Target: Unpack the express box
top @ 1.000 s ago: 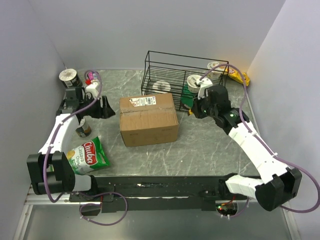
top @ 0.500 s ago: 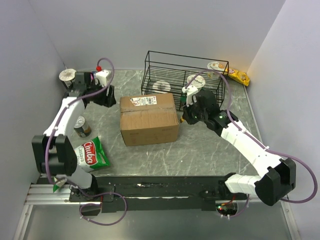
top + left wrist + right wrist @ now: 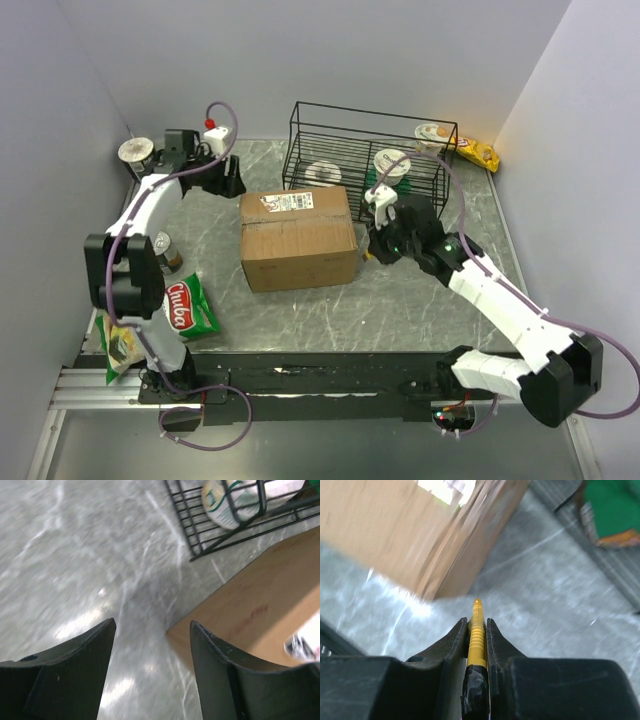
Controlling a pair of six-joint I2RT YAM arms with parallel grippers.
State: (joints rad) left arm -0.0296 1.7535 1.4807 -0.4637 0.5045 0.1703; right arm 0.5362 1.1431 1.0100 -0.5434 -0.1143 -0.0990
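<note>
Grey marbled tabletop fills the view between pale walls, and the express box sits at its middle, a little ahead of the black wire basket. Its top flaps lie flat and closed, with the tape seam running across them and the white label at the far edge, so I judge the unpacking has not begun. The step in hand is getting the seal open.

My right gripper is just beside the box's right side, well above the table. Its fingers are clamped tight on a gold tool, a thin ribbed rod with a pointed tip that sticks out ahead of them. I take it for a cutter, though the wrist view is too blurred to be sure. The tip touches nothing; the box's lower corner is a short way in front of it.

My left gripper hovers off the box's far left corner with its fingers spread wide and nothing between them but bare table and the edge of the cardboard.

As I see it, the next move calls for bringing the tool's tip onto the top of the box and lining it up with the seam. My empty left gripper could meanwhile come down against the carton to stop it sliding under the push.
</note>
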